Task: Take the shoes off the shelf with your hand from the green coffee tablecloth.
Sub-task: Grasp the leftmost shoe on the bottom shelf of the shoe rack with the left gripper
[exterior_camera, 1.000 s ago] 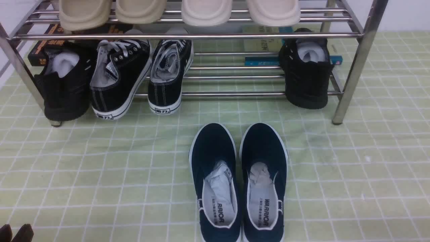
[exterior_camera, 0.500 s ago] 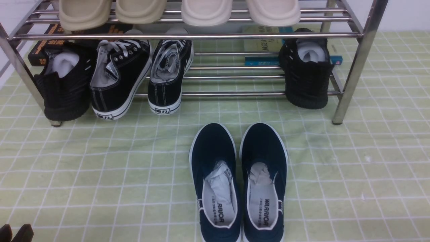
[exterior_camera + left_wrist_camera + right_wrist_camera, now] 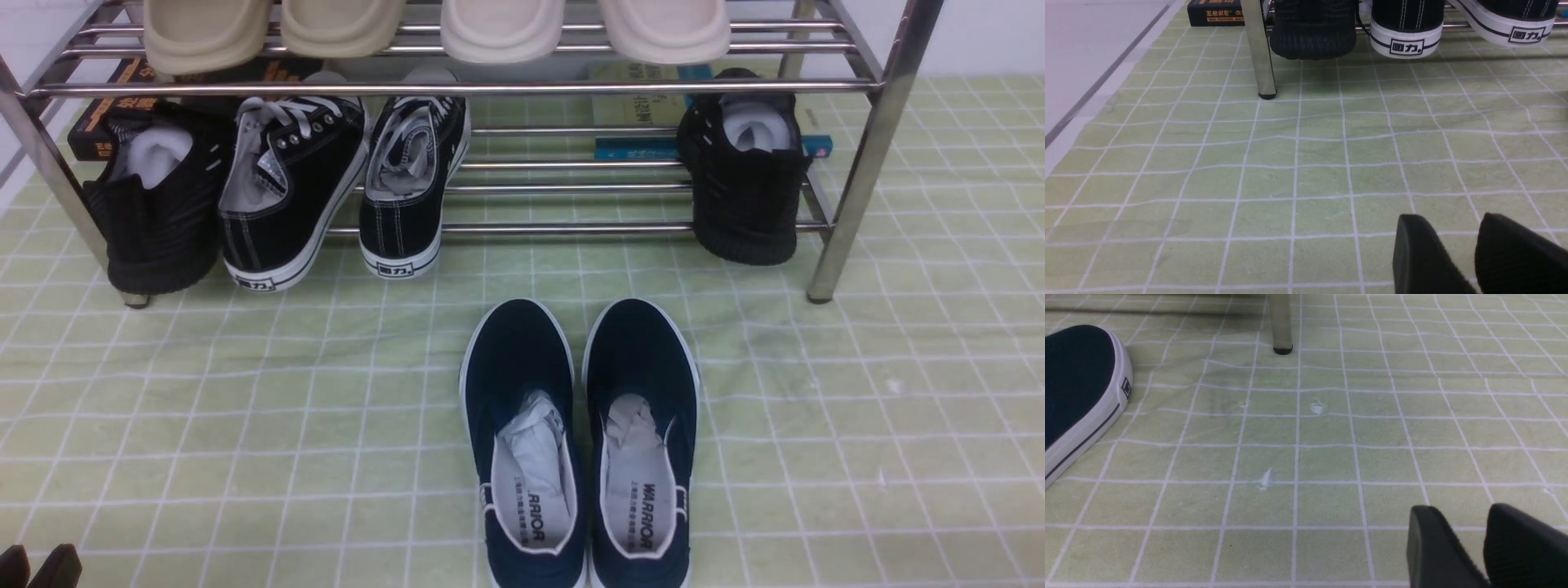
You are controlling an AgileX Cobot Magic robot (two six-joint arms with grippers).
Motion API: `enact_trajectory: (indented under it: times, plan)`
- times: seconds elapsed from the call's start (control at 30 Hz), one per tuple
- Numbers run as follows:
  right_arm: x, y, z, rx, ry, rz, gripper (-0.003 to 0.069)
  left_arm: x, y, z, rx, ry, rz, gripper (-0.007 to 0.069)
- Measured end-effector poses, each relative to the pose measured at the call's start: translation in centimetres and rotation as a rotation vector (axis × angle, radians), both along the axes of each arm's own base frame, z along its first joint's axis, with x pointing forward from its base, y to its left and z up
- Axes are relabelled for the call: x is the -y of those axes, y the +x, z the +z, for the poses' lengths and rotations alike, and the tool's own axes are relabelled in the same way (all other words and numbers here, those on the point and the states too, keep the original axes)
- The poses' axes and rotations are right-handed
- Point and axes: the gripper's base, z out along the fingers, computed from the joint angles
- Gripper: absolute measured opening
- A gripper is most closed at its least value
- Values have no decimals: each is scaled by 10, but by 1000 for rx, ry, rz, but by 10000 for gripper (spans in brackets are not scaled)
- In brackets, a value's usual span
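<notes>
Low over the tablecloth, left hand hovers, fingers apart.

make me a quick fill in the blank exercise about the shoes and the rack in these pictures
1. The black lace-up sneakers rest on the ____ tier of the shelf.
2. The navy slip-ons stand on the green cloth, in ____ of the shelf.
3. The shelf's upper tier holds ____ pale slippers.

Missing words: lower; front; four
</notes>
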Motion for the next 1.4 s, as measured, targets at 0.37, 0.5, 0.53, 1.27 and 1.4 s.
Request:
enact_trajectory:
  times: [0.37,0.5,0.53,1.27,1.4]
  plan:
    - [0,0,0,0,0,0,230,5,0,0,-20,-375,20,242]
    - [0,0,0,0,0,0,236,11,-1,1,-60,-866,51,242]
    - [0,0,0,0,0,0,237,13,-1,2,-83,-1109,68,242]
    - [0,0,0,0,0,0,237,12,-3,67,101,-1201,-25,52]
    - [0,0,0,0,0,0,237,23,20,108,-225,-886,-5,1]
